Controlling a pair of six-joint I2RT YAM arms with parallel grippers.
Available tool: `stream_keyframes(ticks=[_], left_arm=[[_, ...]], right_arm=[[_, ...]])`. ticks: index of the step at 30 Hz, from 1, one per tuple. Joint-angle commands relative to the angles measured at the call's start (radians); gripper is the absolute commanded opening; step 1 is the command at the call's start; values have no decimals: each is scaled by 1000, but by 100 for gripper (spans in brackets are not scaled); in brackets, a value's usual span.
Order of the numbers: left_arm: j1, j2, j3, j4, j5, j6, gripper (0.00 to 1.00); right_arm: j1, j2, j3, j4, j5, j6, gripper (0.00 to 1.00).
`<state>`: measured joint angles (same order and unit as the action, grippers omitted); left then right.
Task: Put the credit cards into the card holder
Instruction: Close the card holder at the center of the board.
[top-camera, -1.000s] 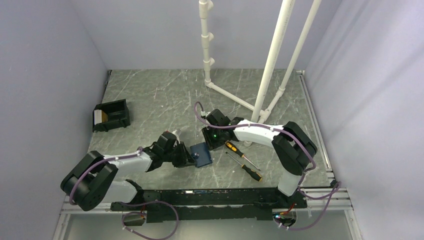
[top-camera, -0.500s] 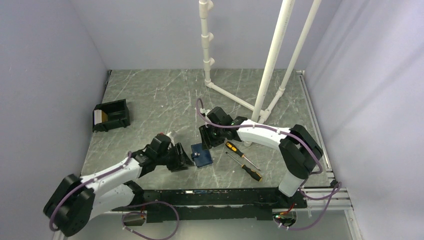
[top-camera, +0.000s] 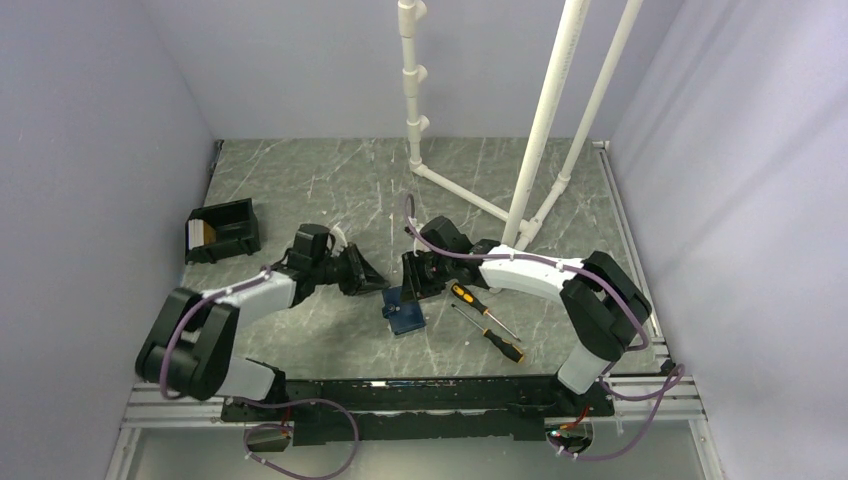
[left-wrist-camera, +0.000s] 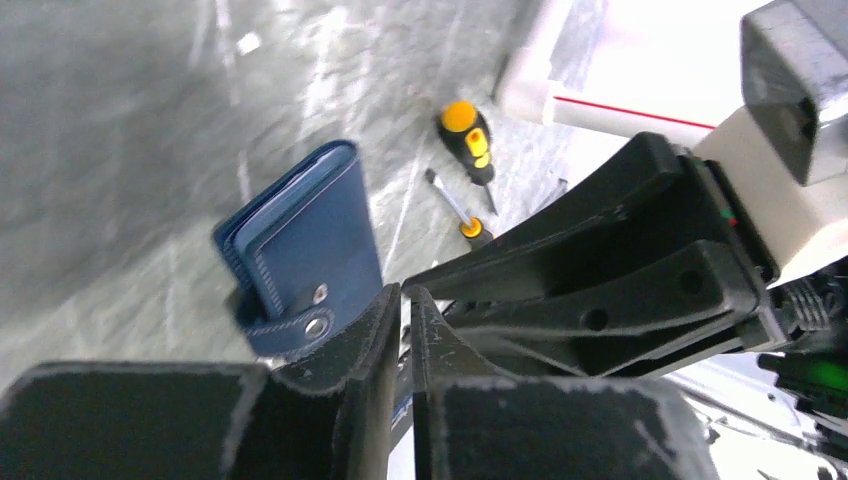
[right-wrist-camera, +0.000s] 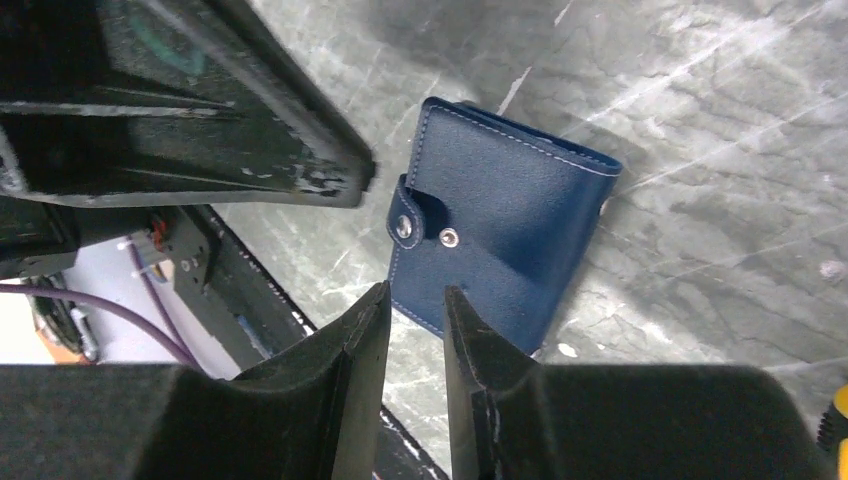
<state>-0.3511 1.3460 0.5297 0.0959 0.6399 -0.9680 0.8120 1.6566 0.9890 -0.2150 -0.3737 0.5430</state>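
Right now the small navy-blue folding card holder (top-camera: 403, 312) lies closed on the grey marbled tabletop (top-camera: 300, 190), slightly below the middle of the overhead view. Its clasp tab (right-wrist-camera: 418, 222) lies unsnapped over the front face, with two metal studs showing in the right wrist view.

The left hand (top-camera: 378, 285) reaches in from the left and sits just up and left of the holder. In its own camera its fingers (left-wrist-camera: 375, 330) are pressed almost together with nothing between them, and the holder (left-wrist-camera: 300, 235) shows beyond them at centre left.

The right hand (top-camera: 411, 284) comes in from the right, just above the holder's upper edge. Its fingers (right-wrist-camera: 350, 350) stand slightly apart with nothing gripped. The holder (right-wrist-camera: 505, 235) fills the middle of that frame beyond the tips; whether they touch it cannot be told.

Two screwdrivers with orange-and-black handles (top-camera: 465, 294) lie just right of the holder.

A black open-topped box (top-camera: 228, 228) sits well apart at the left. It holds a pale and orange-yellow stack, seemingly the credit cards (top-camera: 201, 234), though it is too small to make out further. A white plastic pipe frame (top-camera: 545, 110) rises at the upper middle.
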Motion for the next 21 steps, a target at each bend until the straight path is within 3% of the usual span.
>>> stream_keyframes(ticks=[1, 4, 7, 12, 21], left_arm=[[-7, 117, 72, 273, 191, 6, 15], [-27, 193, 125, 259, 208, 39, 15], [-33, 265, 133, 230, 192, 43, 8], [-33, 302, 139, 112, 122, 126, 1], [-34, 290, 99, 49, 64, 187, 0]], right_arm=[[-13, 0, -21, 114, -76, 56, 30], [-27, 16, -47, 169, -111, 96, 37], [-34, 46, -56, 210, -152, 131, 38], [-36, 85, -57, 263, -167, 156, 36], [-35, 149, -18, 270, -184, 174, 31]])
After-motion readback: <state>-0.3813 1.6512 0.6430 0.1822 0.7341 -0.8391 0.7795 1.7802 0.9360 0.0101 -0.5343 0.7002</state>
